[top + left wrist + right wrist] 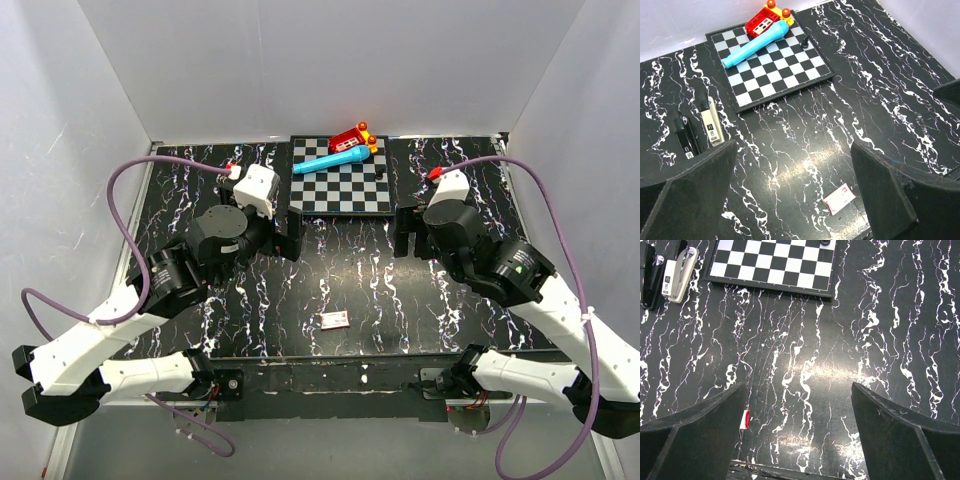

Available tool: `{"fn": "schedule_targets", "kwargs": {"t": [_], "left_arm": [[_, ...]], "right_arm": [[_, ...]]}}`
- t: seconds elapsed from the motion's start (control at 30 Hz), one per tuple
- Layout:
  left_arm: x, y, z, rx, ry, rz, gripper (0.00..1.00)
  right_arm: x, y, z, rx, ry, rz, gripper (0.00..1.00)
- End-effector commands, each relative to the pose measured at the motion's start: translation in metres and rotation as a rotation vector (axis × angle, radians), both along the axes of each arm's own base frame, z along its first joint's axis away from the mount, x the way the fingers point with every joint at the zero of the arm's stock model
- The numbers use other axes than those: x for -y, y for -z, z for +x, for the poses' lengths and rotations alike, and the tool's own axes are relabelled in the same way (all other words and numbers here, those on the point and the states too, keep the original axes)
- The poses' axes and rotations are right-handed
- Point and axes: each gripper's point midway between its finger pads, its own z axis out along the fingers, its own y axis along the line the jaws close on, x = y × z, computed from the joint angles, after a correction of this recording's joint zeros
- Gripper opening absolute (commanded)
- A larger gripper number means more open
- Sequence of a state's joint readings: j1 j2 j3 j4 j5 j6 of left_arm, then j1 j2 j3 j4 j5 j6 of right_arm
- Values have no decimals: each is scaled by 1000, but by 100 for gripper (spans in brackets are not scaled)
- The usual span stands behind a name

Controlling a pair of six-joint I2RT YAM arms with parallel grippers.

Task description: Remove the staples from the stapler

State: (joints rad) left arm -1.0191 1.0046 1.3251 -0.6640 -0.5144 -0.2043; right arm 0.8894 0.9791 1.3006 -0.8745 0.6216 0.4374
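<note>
**Both wrist views and the overhead view, one moment.** The small cream-white and black desk stapler with the silvery metal part [711,121] lay flat on the black white-veined marbled table [880,100]. In the left wrist view it sat at the left edge, just beside the lower-left corner of the black-and-white checkerboard [775,75]. In the right wrist view it appeared in the upper-left corner. A dark elongated piece [685,136] lay just beside it on its left, and I could not tell whether this belonged to the stapler or was a separate object.

The left gripper [795,192] had its jaws spread wide with nothing between them, only bare table and a small white-and-red rectangular box [838,198] below. The right gripper [797,432] was likewise wide open and held nothing. Neither claw touched the stapler; both were well apart from it.

A light-blue cylindrical toy [755,45] and a red plastic toy [762,20] rested on the far part of the board and had no part in the work.

I saw no silvery strips of staples lying loose on the table in any view. Whether the magazine was loaded or already emptied was too small to tell. I judged the unloading not visibly accomplished: the stapler had yet to be grasped and steadied, and any strip had yet to be brought out onto the table.
</note>
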Motion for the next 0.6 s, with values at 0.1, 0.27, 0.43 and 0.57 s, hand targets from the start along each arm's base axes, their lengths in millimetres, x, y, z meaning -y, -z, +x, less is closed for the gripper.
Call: {"fn": "schedule_targets", "kwargs": {"t": [0.1, 0.27, 0.43, 0.57], "left_arm": [[0, -24, -5, 50, 39, -60, 98], [-3, -18, -5, 45, 24, -52, 98], [-7, -18, -3, 51, 4, -42, 98], [-6, -19, -1, 57, 1, -42, 98]], "right_arm": [[5, -17, 1, 55, 0, 22, 93], [-1, -11, 8, 47, 0, -8, 94], [-3, -6, 11, 38, 6, -20, 94], [-13, -8, 6, 44, -88, -13, 95]]}}
